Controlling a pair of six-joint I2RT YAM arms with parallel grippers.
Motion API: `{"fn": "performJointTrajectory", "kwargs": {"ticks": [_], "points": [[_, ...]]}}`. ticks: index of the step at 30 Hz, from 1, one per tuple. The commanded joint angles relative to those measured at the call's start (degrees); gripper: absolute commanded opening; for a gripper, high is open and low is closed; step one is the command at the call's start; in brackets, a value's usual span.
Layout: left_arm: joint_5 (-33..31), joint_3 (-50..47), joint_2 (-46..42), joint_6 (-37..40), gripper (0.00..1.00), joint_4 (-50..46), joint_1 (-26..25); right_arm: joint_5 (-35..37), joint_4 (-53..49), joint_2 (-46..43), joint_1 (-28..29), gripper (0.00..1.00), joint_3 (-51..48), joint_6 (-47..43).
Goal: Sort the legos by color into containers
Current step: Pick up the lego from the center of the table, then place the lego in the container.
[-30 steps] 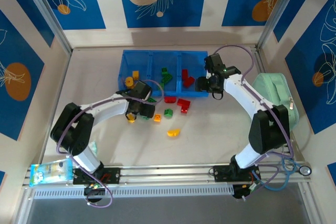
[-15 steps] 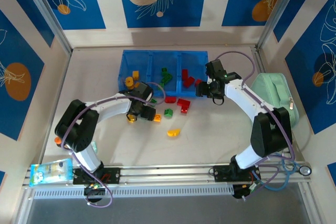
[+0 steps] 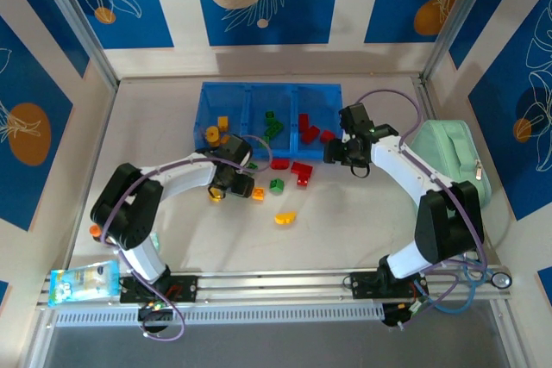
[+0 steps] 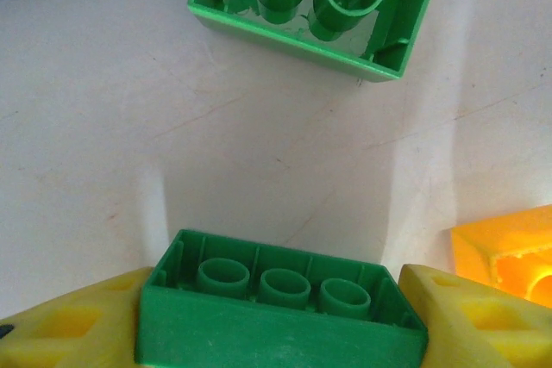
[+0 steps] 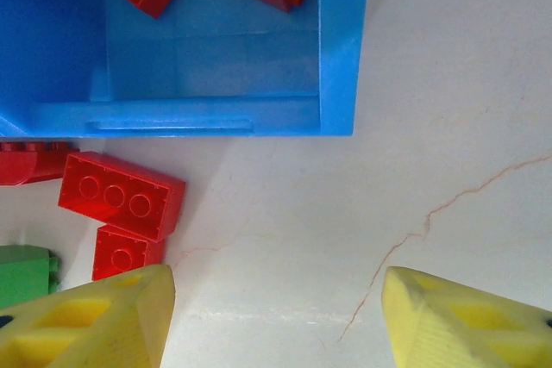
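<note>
The left gripper was clamped on a green brick. Its 2 yellow fingers pressed against the brick's ends, and the brick's hollow underside, with 3 round tubes, faced the wrist camera. Whether that brick touched the white table could not be told. A second green brick lay upside down just ahead, and an orange brick lay off to the right.

Seen from above, this gripper sat among the loose bricks in front of the blue tray, near its left compartment.

The right gripper was spread wide with nothing between its fingers. It hung over bare table just in front of the tray's right front corner. Red bricks lay on the table to the left of that corner.

In the tray, the left compartment held at least 3 yellow-orange bricks. The middle one held green pieces and the right one held red pieces. A yellow brick lay alone on the table, nearer the arms. A mint-green case sat at the table's right edge.
</note>
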Motion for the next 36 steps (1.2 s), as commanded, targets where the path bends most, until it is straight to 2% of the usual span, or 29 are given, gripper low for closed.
{"fn": "performJointTrajectory", "kwargs": {"ticks": [1, 8, 19, 29, 34, 36], "points": [[-0.38, 3.51, -3.36, -0.6, 0.6, -1.67, 0.46, -1.26, 0.42, -2.36, -0.36, 0.65, -1.29, 1.32], [1.02, 13.87, -1.82, -0.44, 0.6, -2.26, 1.52, -1.88, 1.09, -4.23, -0.35, 0.65, -4.34, 2.38], [2.95, 34.45, 12.48, 1.51, 0.61, -5.74, 3.06, -2.78, 2.05, -8.63, -0.07, 0.65, -10.25, 3.1], [3.49, 44.1, 21.05, 1.91, 0.63, -7.87, 3.5, -3.4, 3.01, -8.83, 0.5, 0.65, -11.7, 3.62], [3.43, 48.01, 23.06, 2.32, 0.68, -9.92, 3.59, -3.5, 3.0, -8.2, 1.2, 0.65, -10.7, 3.58], [4.0, 48.11, 22.52, 2.37, 0.72, -9.31, 3.61, -3.42, 3.1, -7.85, 1.66, 0.65, -10.3, 3.48]]}}
